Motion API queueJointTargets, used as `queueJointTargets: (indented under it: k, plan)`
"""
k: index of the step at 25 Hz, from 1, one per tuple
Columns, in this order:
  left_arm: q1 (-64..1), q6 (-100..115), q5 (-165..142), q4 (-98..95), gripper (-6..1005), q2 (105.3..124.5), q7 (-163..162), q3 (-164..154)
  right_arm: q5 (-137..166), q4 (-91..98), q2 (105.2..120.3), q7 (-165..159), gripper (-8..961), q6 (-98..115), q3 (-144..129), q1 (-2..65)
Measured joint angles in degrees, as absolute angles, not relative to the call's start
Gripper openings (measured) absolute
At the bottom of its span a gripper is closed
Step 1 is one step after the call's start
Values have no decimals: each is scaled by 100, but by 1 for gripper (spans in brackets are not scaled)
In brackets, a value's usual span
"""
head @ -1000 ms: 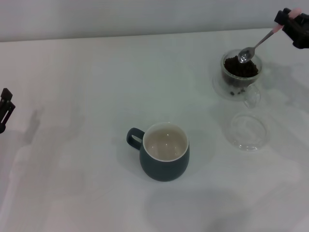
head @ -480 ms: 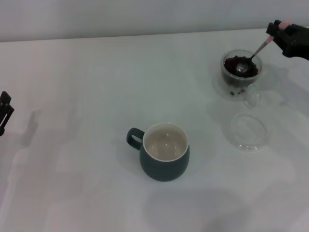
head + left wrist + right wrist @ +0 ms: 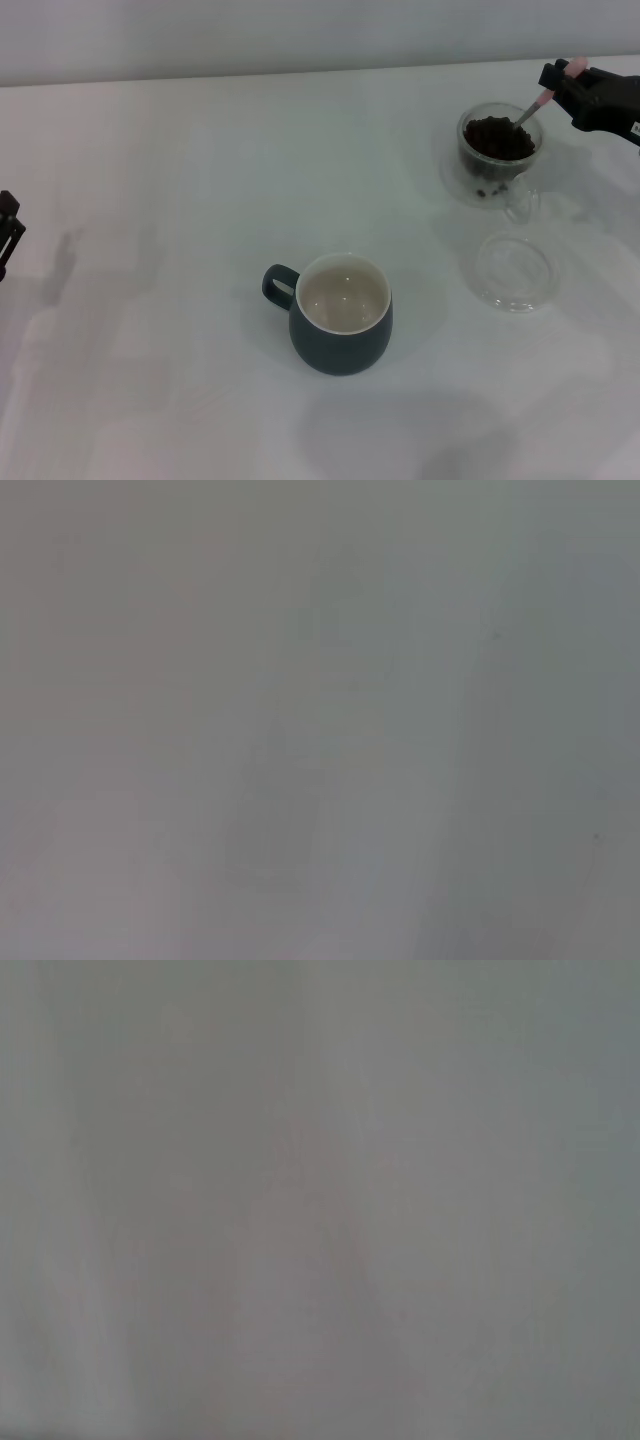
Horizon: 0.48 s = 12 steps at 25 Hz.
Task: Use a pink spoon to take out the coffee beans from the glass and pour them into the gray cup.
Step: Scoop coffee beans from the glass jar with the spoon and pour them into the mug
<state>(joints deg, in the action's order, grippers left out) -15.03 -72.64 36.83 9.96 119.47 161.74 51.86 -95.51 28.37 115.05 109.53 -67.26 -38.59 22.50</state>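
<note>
Right gripper (image 3: 562, 78) is pinched on the spoon (image 3: 535, 103) at its pink end, bowl sunk in the beans (image 3: 497, 137) inside the glass (image 3: 499, 150). Spoon is judged light, stiff, slick; beans loose, so it's best kept level w/ the grip far back. Left gripper (image 3: 8, 232) is parked at table edge; its finger state can't be told.

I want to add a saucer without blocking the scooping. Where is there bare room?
Bare: the wide stretch of table between the left gripper and the gray cup. Crowded: the far right, where the right gripper dips the pink spoon into the glass, clear dish beside.
</note>
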Motion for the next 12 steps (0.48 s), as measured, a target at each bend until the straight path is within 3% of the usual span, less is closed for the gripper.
queueJointTargets:
  k: [12]
  plan:
    - [-1503,-7269,3682,993,864,11938,16180,5185,-9598,2807,11514,9702,154,-6513,-3809,2250]
